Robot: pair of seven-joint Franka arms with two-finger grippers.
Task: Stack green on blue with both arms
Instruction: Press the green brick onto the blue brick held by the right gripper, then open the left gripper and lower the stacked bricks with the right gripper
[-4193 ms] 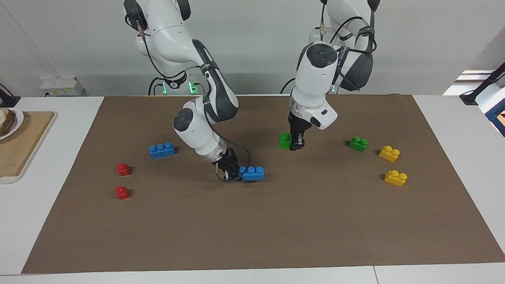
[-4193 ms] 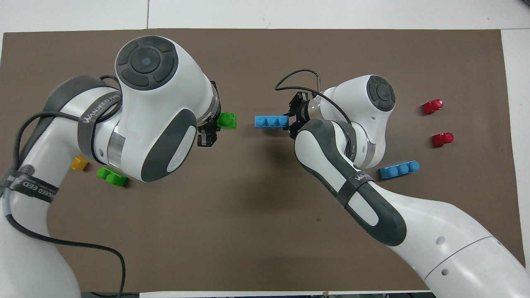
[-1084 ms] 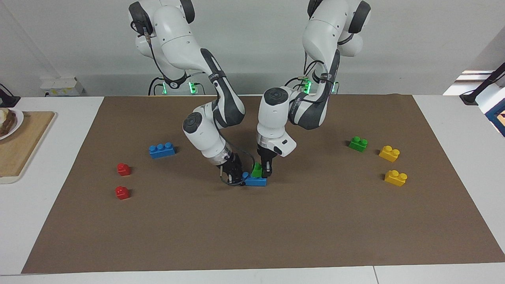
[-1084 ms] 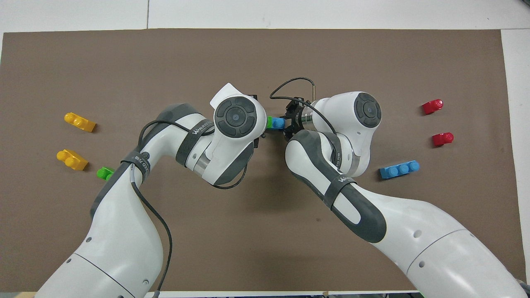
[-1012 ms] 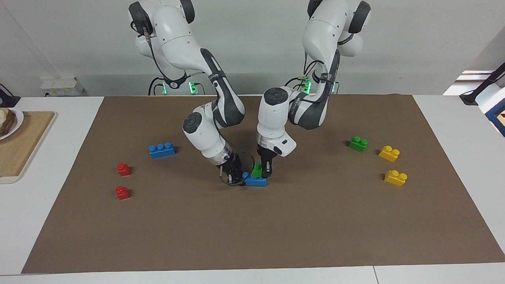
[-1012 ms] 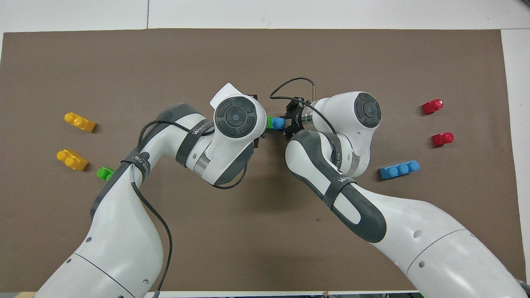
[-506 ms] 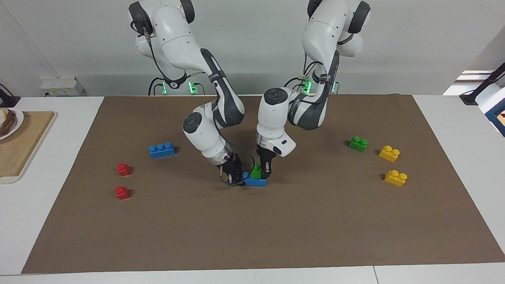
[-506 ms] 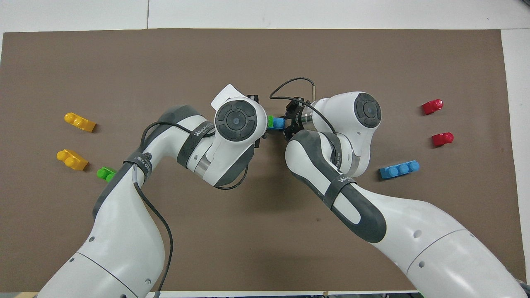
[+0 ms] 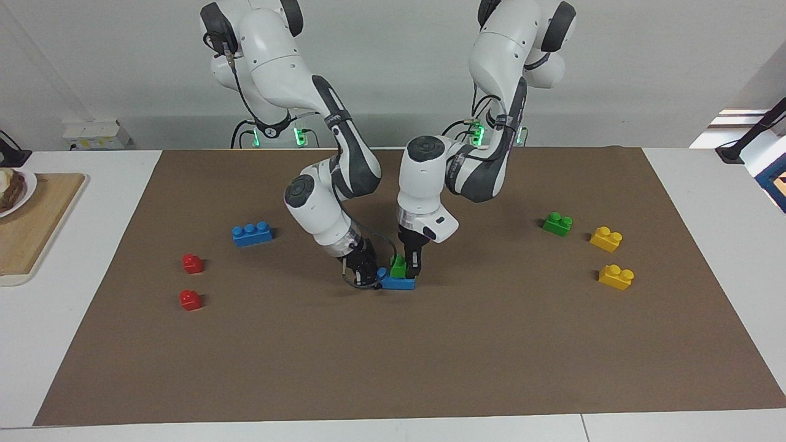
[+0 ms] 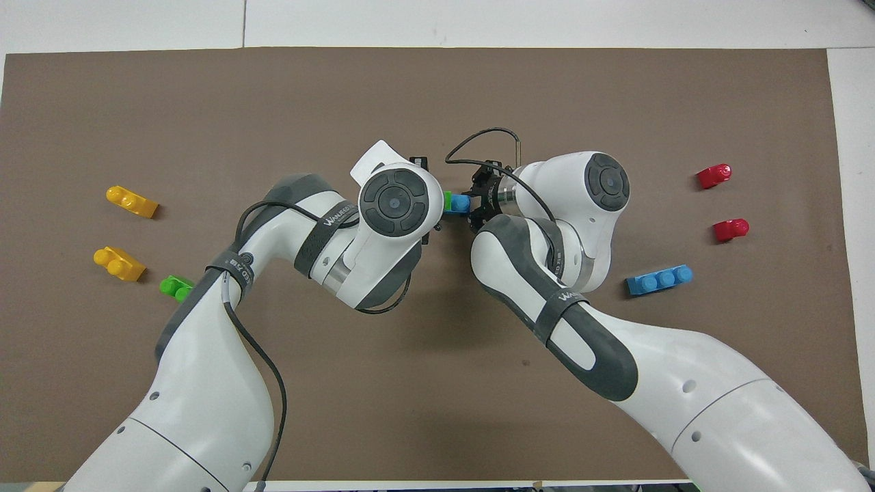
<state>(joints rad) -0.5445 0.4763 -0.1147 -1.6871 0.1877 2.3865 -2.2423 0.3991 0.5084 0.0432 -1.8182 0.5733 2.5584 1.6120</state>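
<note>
Green brick (image 9: 398, 266) sits on the blue brick (image 9: 398, 283) mid-table, clamped by the left end effector (image 9: 410, 267) from above. Right end effector (image 9: 363, 274) grips blue's end toward its own arm. Looks seated, hard to tell.

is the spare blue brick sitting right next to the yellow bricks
No, the spare blue brick lies toward the right arm's end of the mat, near the red bricks, while the yellow bricks are at the left arm's end.
</note>
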